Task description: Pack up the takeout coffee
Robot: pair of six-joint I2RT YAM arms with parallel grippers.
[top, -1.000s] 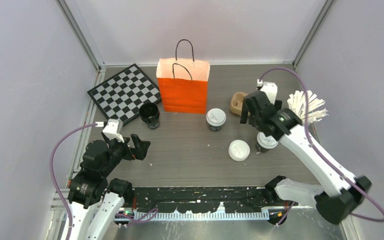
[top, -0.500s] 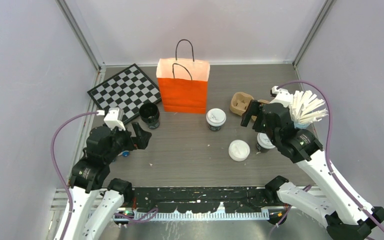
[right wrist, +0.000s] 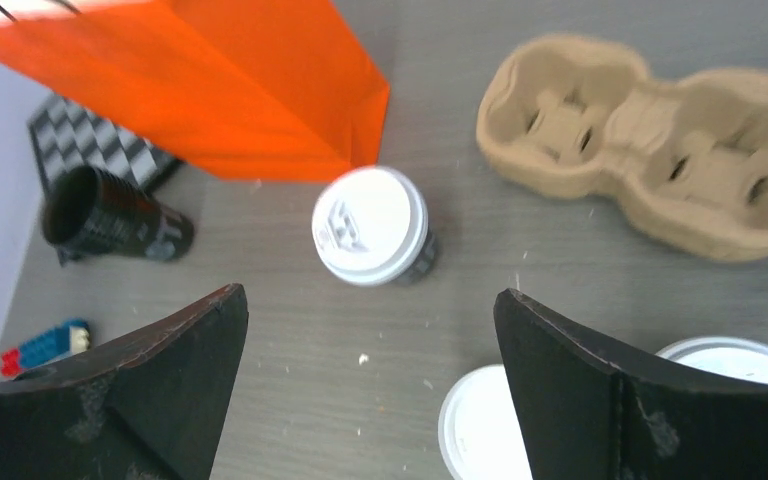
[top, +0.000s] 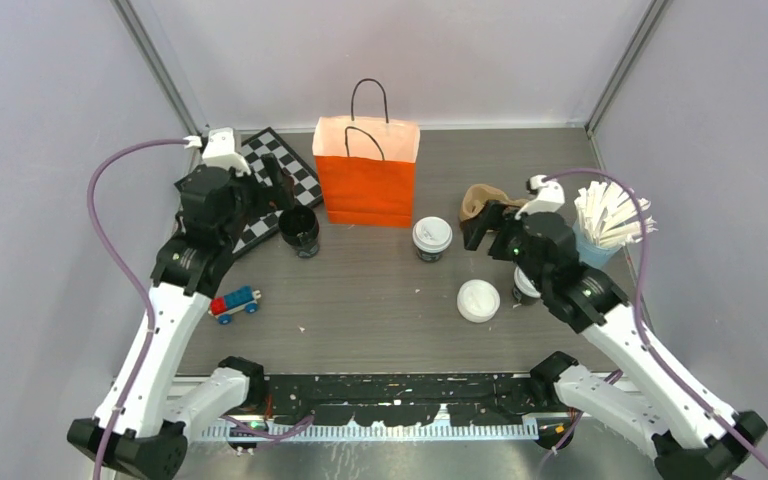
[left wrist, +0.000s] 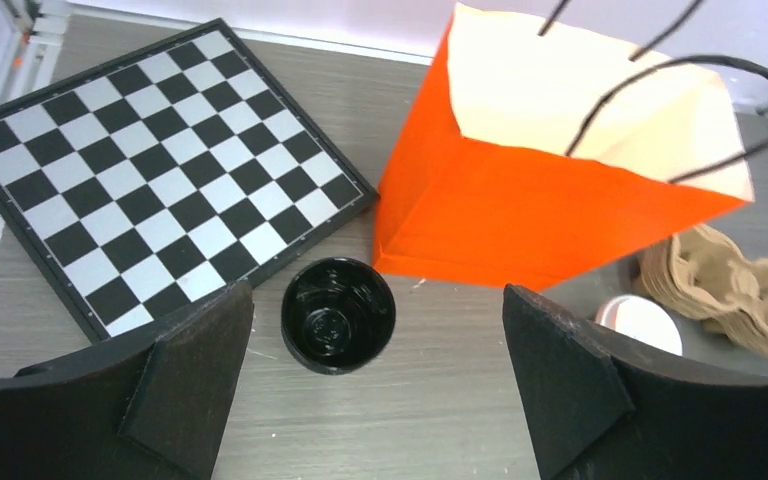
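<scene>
- Takeout coffee (top: 432, 238): standing upright on the table (top: 380, 300), white sip lid on, just near and right of the orange paper bag (top: 365, 185); nothing is touching it. Place unchanged from a second ago.
- Left gripper (left wrist: 375, 300): jaws standing wide apart, holding nothing. It is hanging above the black lidless cup (left wrist: 338, 315), which is showing between the two fingers in the wrist view. The arm has been reaching from the near left out to the far left, over the right corner of the chessboard (top: 260, 180).
- Toy train (top: 234, 302): now lying uncovered at the near left, where that arm was sitting before.
- Right gripper (right wrist: 370, 298): jaws spread fully, empty, hovering to the right of the coffee. It has been shifting leftward over the cardboard cup carrier (right wrist: 650, 150).
- Loose white lid (top: 478, 300): lying flat, near and right of the coffee.
- Second lidded cup (top: 526, 288): standing just right of that lid, partly hidden under the right arm.
</scene>
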